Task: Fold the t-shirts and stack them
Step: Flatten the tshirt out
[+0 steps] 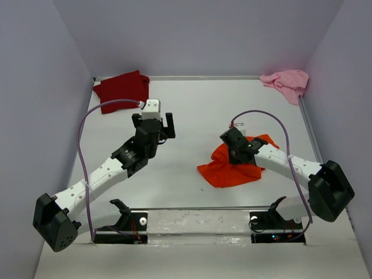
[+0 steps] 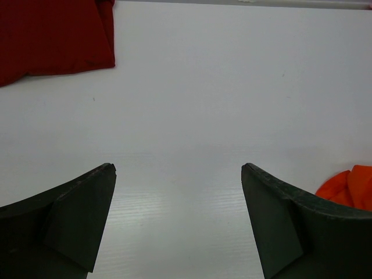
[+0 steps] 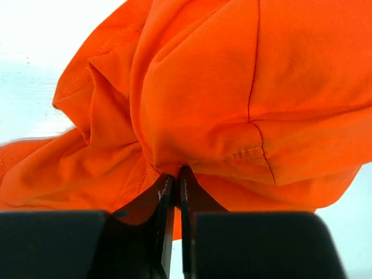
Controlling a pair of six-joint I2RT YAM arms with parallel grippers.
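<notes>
Open left end effector (image 2: 178, 192) above table (image 2: 221, 93)

Smooth white tabletop (image 1: 192, 116) fills the middle, evenly lit, with a soft sheen near the front. Plain pale lilac-grey back wall (image 1: 197, 35) rises behind it. Matching left side wall (image 1: 35, 116) and right side wall (image 1: 349, 104) lean in close. Thin silvery metal strip (image 1: 203, 77) runs along the table's far edge.
</notes>
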